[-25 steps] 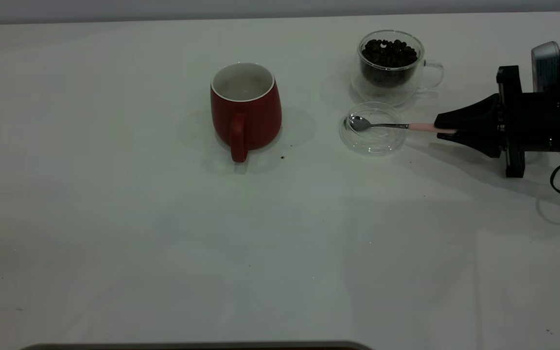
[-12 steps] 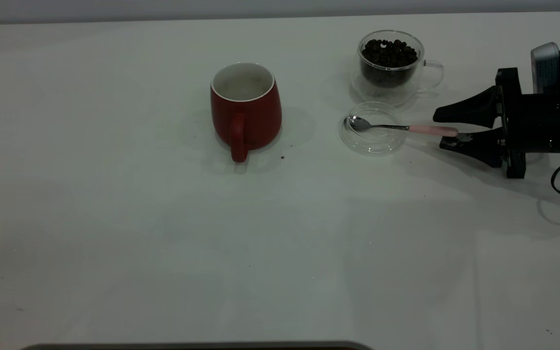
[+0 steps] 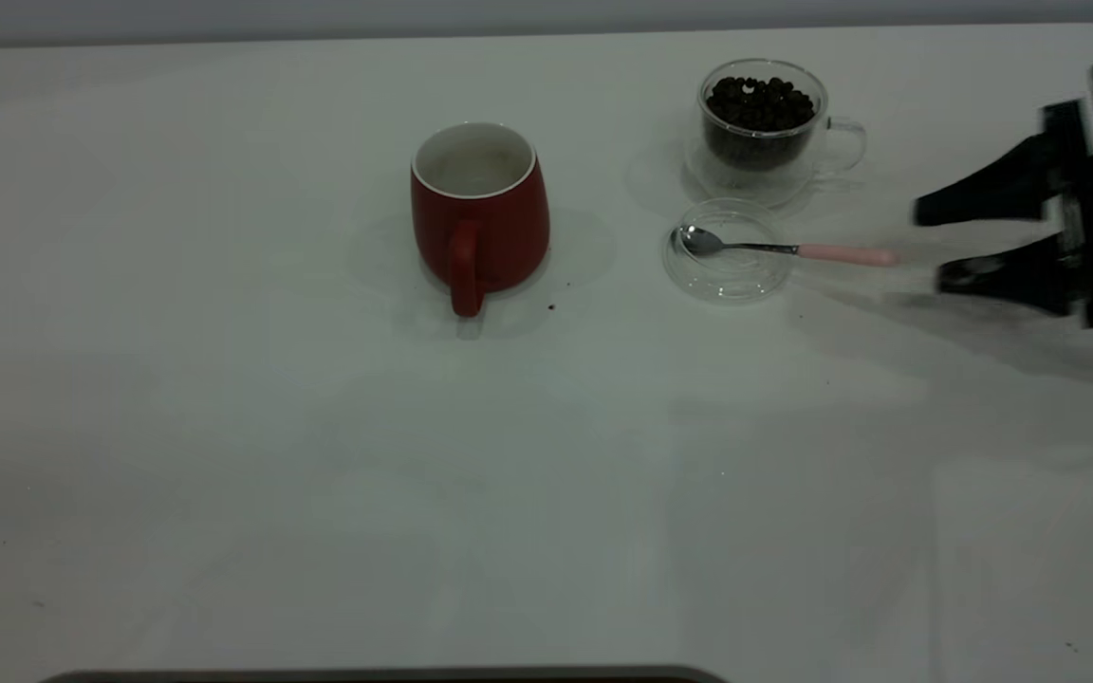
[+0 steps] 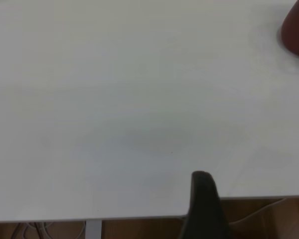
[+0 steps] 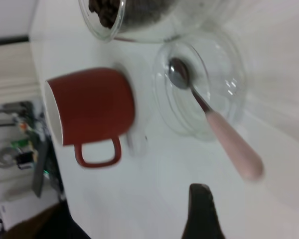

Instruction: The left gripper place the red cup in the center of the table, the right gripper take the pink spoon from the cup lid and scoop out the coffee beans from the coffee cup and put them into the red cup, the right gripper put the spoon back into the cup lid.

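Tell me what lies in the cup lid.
The pink spoon has its metal bowl in the cup lid; its handle sticks out over the rim. Nothing else shows through the glass.

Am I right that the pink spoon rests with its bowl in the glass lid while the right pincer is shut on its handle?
Not quite. The pink spoon does rest in the glass lid, but the exterior view shows the right pincer open and clear of the handle.
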Action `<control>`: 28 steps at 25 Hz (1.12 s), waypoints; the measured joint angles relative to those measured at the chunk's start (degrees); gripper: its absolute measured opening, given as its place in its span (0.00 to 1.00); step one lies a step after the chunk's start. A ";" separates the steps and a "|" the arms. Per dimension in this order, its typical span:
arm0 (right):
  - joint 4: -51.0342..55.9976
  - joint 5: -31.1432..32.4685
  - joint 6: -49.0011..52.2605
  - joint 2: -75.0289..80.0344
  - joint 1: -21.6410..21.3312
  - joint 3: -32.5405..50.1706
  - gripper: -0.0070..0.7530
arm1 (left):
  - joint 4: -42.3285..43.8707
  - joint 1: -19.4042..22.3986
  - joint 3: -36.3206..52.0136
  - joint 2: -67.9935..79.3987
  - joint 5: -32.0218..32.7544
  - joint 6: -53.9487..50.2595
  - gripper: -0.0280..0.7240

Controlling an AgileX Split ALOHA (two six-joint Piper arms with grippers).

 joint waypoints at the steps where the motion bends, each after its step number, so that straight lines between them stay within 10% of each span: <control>1: -3.20 -0.55 2.31 -1.56 -0.64 0.00 0.77 | 0.00 0.00 0.00 0.00 0.00 0.00 0.82; 11: -40.83 3.52 37.56 -24.61 -1.77 0.11 0.70 | 0.00 0.00 0.00 0.00 0.00 0.00 0.82; 28: -64.29 4.54 47.31 -72.96 11.82 16.17 0.70 | 0.00 0.00 0.00 0.00 0.00 -0.15 0.82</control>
